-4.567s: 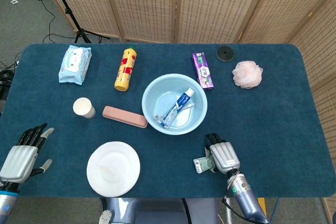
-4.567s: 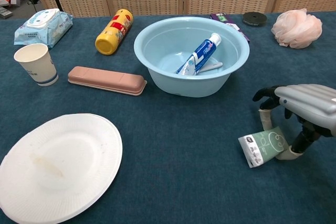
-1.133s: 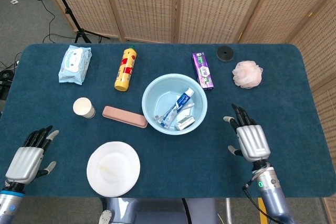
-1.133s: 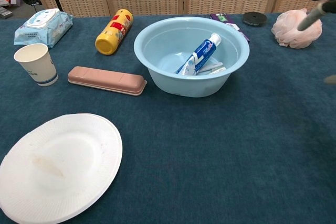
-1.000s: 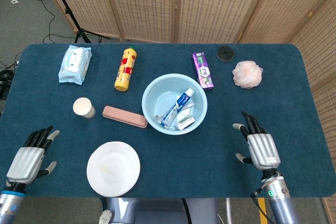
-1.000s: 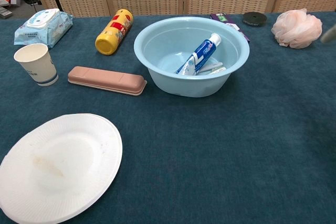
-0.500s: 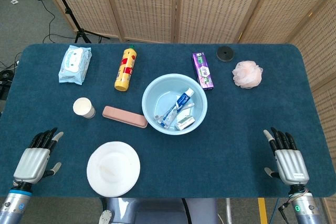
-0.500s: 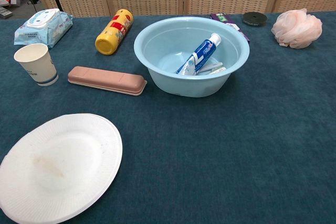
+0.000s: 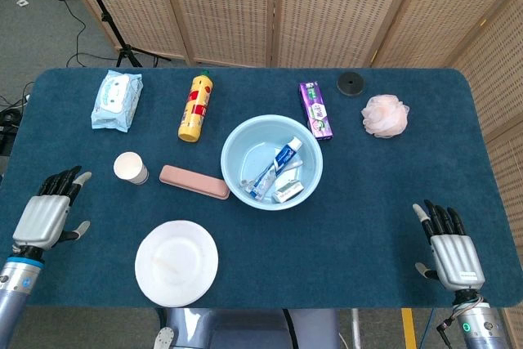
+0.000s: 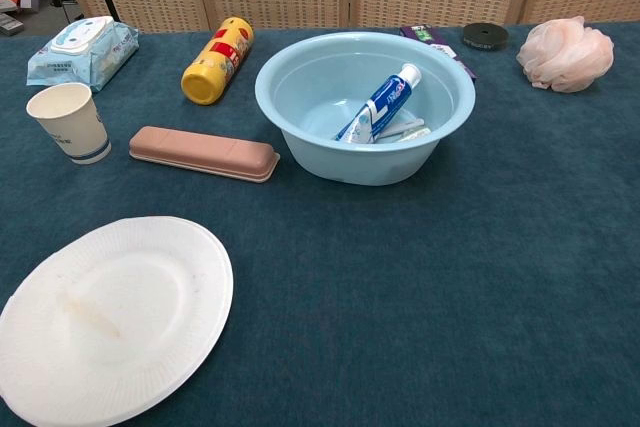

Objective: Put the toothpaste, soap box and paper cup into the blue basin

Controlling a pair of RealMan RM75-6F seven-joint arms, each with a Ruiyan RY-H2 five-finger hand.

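While both hands' fingers are spread and hold nothing, the left hand (image 9: pixel 45 217) hovers at eight o'clock from the blue basin (image 9: pixel 233 153), the right hand (image 9: pixel 451 252) at four. Toothpaste (image 9: pixel 280 161) lies inside; paper cup (image 9: pixel 130 167) and soap box (image 9: pixel 194 181) sit at nine.

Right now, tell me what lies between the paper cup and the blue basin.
The pink soap box lies flat between the paper cup and the blue basin, touching neither. The head view shows it, and the chest view too.
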